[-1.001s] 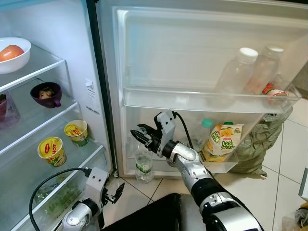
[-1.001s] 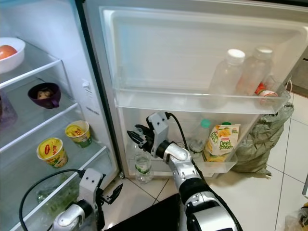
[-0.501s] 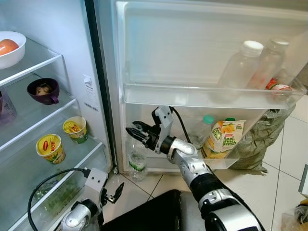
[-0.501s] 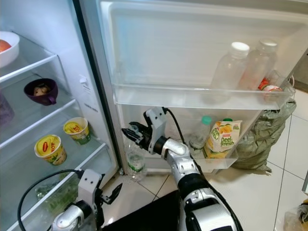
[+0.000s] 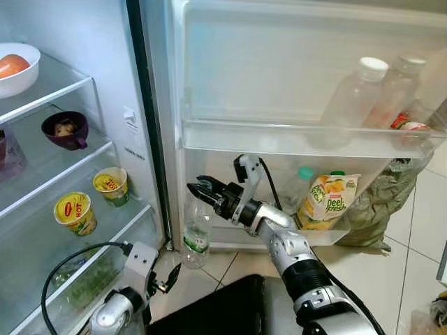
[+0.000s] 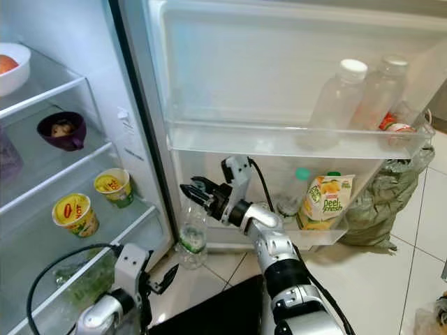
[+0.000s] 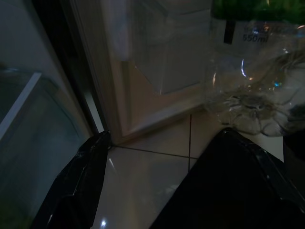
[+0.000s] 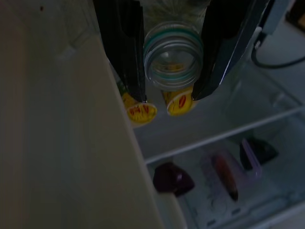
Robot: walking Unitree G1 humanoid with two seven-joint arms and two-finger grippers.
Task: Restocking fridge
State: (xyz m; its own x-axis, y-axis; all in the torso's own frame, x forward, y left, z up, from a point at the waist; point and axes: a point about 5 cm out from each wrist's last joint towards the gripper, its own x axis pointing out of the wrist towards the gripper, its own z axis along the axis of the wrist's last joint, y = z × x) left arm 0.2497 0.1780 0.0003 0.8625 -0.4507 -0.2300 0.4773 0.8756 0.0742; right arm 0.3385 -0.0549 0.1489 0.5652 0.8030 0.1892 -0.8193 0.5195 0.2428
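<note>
Hanging from the right gripper point(image 5: 198, 189), a clear water bottle point(image 5: 195, 237) with a green label was held by its neck, the two black fingers point(image 8: 125, 47) clamped on either side of the open, capless mouth, as was seen in the right wrist view. The bottle's body dangled below the gripper, tilted a little, its base over the tiled floor point(image 5: 230, 262) in front of the open fridge door point(image 5: 293, 70). Whether the base touched the floor could not be told.

Behind and to the right of the gripper, the lower door shelf point(image 5: 321, 237) was seen to hold a yellow juice pouch point(image 5: 325, 202) and a green-capped bottle point(image 5: 297, 188), the latter largely hidden by the arm and the pouch. Above the gripper, in the upper door shelf point(image 5: 279, 139), two clear bottles point(image 5: 356, 94) leaned, blurred by the frosted rim; a small red-labelled item at the far end was cut off and could not be identified.

To the left of the gripper, inside the fridge, two yellow cups point(image 5: 75, 213), a purple mug point(image 5: 65, 130) and a white bowl point(image 5: 17, 66) were set on the shelves; the bowl was cut by the frame edge.

The left gripper point(image 5: 167, 278) hung low beside the fridge, its fingers parted. In its dim wrist view only the bottle's base point(image 7: 252, 105) and label edge could be made out.
</note>
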